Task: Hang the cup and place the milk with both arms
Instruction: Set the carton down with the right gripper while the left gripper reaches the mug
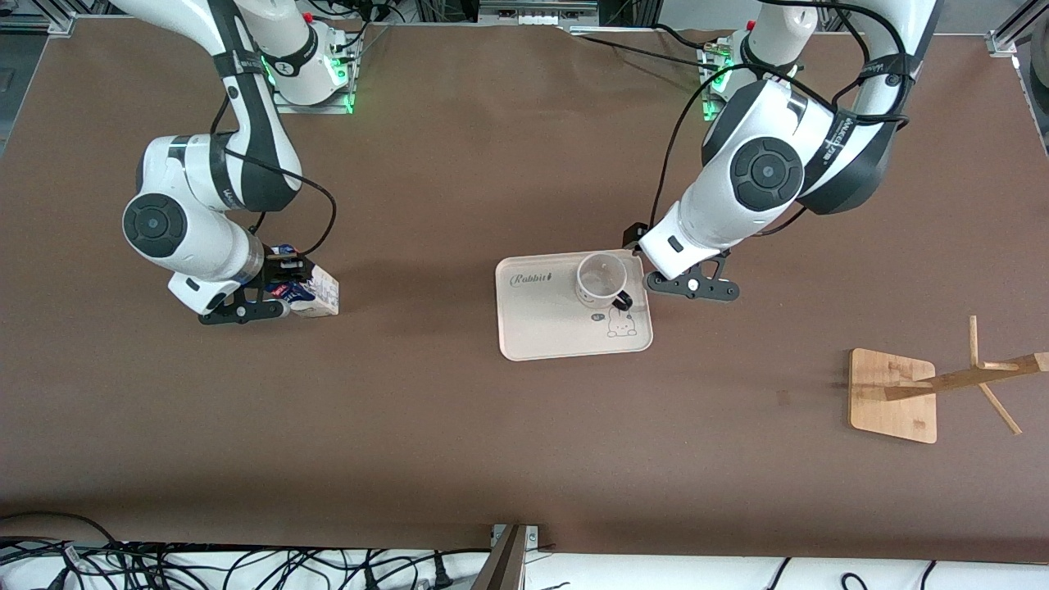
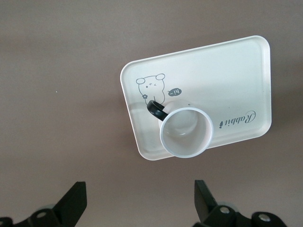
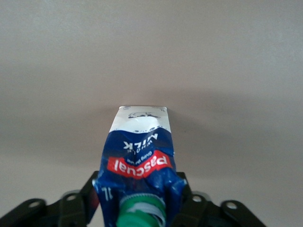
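Milk (image 1: 315,293) stands upright on the brown table (image 1: 492,147), toward the right arm's end, well apart from the tray (image 1: 541,336). Its white lower part points down and its blue top with the green cap (image 3: 141,213) sits between the fingers of the right gripper (image 1: 283,287). In the right wrist view one black finger (image 3: 93,201) stands on each side of the dented blue top, touching it or nearly so; whether they press it or have let go, I cannot tell.

The cup (image 1: 601,279) stands upright on the cream tray, in the corner that is farther from the front camera and toward the left arm's end. Its mouth faces up and it looks empty inside. Its black handle (image 1: 622,301) points toward the front camera, near a small rabbit drawing (image 1: 621,324) printed on the tray.

The left gripper (image 1: 692,285) hangs well above the table just beside the tray's edge, on the side of the left arm's end. Its fingers (image 2: 73,203) are spread wide and hold nothing, as the left wrist view shows.

A wooden rack (image 1: 942,385) with a flat square base and slanted pegs stands toward the left arm's end of the table, nearer to the front camera than the tray.
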Motion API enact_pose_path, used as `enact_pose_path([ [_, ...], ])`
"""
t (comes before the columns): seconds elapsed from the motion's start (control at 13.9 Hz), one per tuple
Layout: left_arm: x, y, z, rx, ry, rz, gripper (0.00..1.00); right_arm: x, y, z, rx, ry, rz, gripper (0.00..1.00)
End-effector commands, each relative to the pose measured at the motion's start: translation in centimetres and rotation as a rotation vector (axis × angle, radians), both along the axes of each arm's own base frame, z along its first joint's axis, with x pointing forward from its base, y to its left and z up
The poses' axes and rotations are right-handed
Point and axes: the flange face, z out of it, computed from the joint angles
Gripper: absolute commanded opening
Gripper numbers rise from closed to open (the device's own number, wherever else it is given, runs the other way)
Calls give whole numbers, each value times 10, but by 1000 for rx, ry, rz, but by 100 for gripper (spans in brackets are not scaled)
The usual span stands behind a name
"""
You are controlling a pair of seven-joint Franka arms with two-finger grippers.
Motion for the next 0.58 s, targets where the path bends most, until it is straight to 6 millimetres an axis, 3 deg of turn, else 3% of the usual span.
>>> enact_pose_path([
  [0.0, -3, -14, 9, 20, -18, 1, 100, 2, -8, 5, 23, -14, -13, 100],
  [0.14, -14, -42, -20, 64, -4, -79, 100, 9, -4, 18, 28, -33, 3, 100],
  [0.29, -40, -91, -52, 145, -10, -186, 100, 19, 1, 40, 35, -69, 14, 100],
  [0.5, -41, -104, -47, 158, -51, 88, 100, 27, -2, 93, 62, -118, 4, 100],
])
